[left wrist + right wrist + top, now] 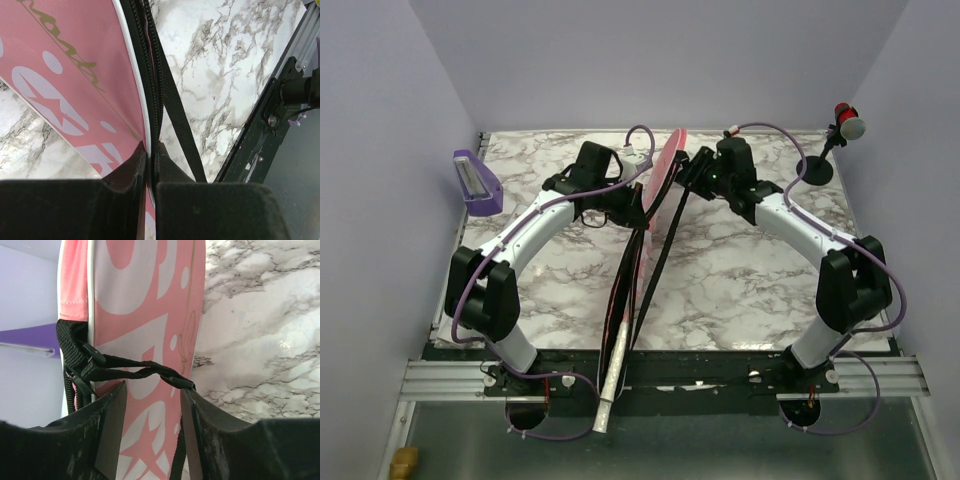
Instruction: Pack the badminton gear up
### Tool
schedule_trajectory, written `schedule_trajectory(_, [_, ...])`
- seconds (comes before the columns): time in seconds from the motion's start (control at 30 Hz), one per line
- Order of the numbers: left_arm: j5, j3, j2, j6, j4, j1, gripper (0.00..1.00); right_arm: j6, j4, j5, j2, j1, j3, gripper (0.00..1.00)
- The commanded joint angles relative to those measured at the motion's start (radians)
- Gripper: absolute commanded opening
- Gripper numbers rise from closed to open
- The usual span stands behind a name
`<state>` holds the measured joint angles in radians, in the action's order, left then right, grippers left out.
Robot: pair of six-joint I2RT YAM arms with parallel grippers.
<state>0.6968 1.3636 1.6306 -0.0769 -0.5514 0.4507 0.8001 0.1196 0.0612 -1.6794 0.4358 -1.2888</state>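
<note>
The bag [663, 168] stands on its edge down the middle of the bench [750, 280], its wide pink head at the far centre between the two arms and its long axis running towards the near edge, leaning a little left, where a narrow pale end hangs past the bench front – whether that end is part of the bag or something poking out of it I cannot tell. The left end effector [150, 159] is closed on the bag's black zipped edge, pinching it thin between the fingers, with the pink face falling away on one side and the strap [176, 112] trailing down the other. The right end effector [152, 388] is spread open, its fingers either side of the strap's buckled loop where that crosses the pink face, not pressing on anything I can see. So the bag lies between the two, the left one pinning the head while the right one, just beside it on the far right side, is better placed to take the strap or work along the zip. Rackets, shuttlecock and tube are not in sight – possibly inside. The microphone [847, 125] stands far right and the purple box [480, 186] far left, both well apart from the bag
</note>
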Motion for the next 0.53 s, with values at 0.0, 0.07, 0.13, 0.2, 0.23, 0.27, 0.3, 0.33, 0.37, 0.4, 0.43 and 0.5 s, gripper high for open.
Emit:
schedule_trajectory(0.0, [0.079,0.009,-0.031,-0.009,-0.028,0.000,0.00,0.037,-0.156,0.044,0.053,-0.022,0.074,0.56])
schedule_trajectory(0.07, [0.082,0.003,-0.031,-0.011,-0.025,0.000,0.00,0.068,-0.204,0.078,0.064,-0.037,0.104,0.56])
schedule_trajectory(0.13, [0.084,0.002,-0.032,-0.012,-0.024,0.000,0.00,0.097,-0.241,0.110,0.066,-0.052,0.121,0.56])
schedule_trajectory(0.2, [0.084,-0.001,-0.034,-0.012,-0.022,0.000,0.00,0.126,-0.282,0.140,0.066,-0.065,0.138,0.55])
schedule_trajectory(0.23, [0.084,-0.003,-0.035,-0.011,-0.022,0.000,0.00,0.140,-0.313,0.161,0.066,-0.071,0.147,0.55])
schedule_trajectory(0.27, [0.084,-0.004,-0.035,-0.009,-0.022,0.000,0.00,0.154,-0.342,0.182,0.066,-0.077,0.160,0.55])
schedule_trajectory(0.3, [0.084,-0.006,-0.037,-0.008,-0.024,0.000,0.00,0.169,-0.371,0.205,0.067,-0.080,0.166,0.54])
schedule_trajectory(0.33, [0.086,-0.006,-0.037,-0.006,-0.025,0.002,0.00,0.181,-0.392,0.225,0.064,-0.085,0.175,0.54])
schedule_trajectory(0.37, [0.087,-0.009,-0.038,-0.004,-0.024,0.000,0.00,0.200,-0.418,0.248,0.063,-0.091,0.181,0.53])
schedule_trajectory(0.4, [0.087,-0.009,-0.041,-0.004,-0.025,0.002,0.00,0.220,-0.443,0.273,0.060,-0.098,0.190,0.53])
schedule_trajectory(0.43, [0.087,-0.011,-0.040,-0.003,-0.025,0.000,0.00,0.249,-0.483,0.302,0.057,-0.106,0.204,0.52])
schedule_trajectory(0.5, [0.090,-0.009,-0.040,-0.004,-0.025,0.000,0.00,0.299,-0.559,0.348,0.053,-0.121,0.230,0.51])
